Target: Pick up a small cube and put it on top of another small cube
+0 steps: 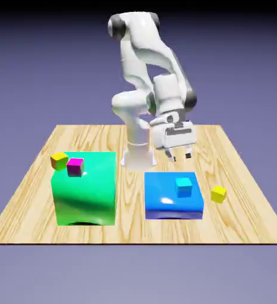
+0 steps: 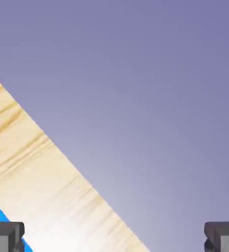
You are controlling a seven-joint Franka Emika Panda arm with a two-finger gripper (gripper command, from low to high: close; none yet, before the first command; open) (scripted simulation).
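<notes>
One small yellow cube (image 1: 219,193) lies on the wooden table (image 1: 34,196), just beside the big blue block (image 1: 170,202) on the exterior view's right. The other yellow cube (image 1: 59,160) sits at the far left corner of the big green block (image 1: 86,190), seemingly on its top, though it may overhang the edge. A tiny magenta cube (image 1: 75,167) rests touching or nearly touching it on the green top. A tiny cyan cube (image 1: 184,186) stands on the blue block, between the gripper and the table-level yellow cube.

The gripper (image 1: 180,155) hangs above the blue block's far edge, clear of every cube, its jaws spread wide with nothing between them. In the hand view the fingertips (image 2: 6,236) sit at opposite bottom corners, over tilted table edge, a sliver of blue, and backdrop.
</notes>
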